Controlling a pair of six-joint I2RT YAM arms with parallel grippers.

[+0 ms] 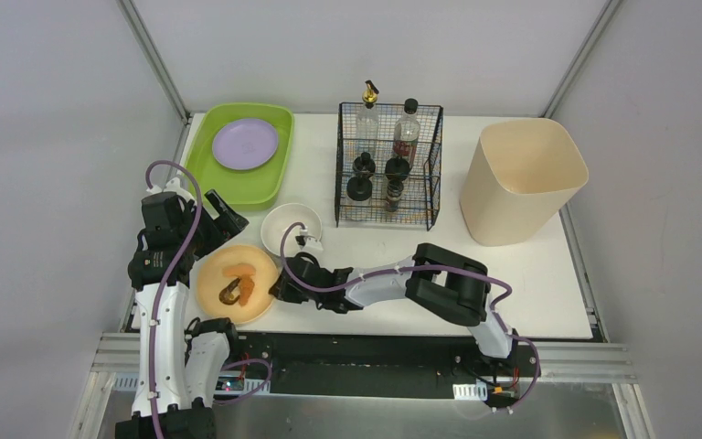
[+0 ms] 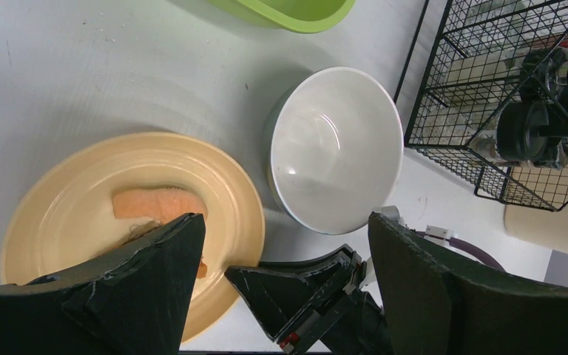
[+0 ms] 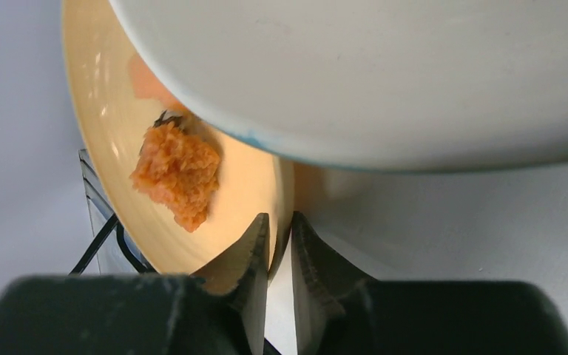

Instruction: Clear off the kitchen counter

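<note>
A yellow plate [image 1: 210, 291] with orange food scraps [image 1: 245, 287] lies at the front left of the white kitchen counter [image 1: 530, 274]. My right gripper [image 1: 281, 282] is shut on the plate's right rim; in the right wrist view its fingertips [image 3: 255, 240] pinch the rim of the plate [image 3: 111, 148] beside a scrap [image 3: 177, 174]. A white bowl [image 1: 291, 226] stands just behind the plate, empty in the left wrist view [image 2: 336, 148]. My left gripper [image 1: 227, 222] is open and empty, above the plate's far edge, near the bowl.
A green tray [image 1: 203, 137] holding a purple plate [image 1: 245, 144] sits at the back left. A black wire basket [image 1: 434, 169] with bottles stands at the back middle. A beige bin [image 1: 519, 179] stands at the right. The rail [image 1: 375, 352] runs along the front.
</note>
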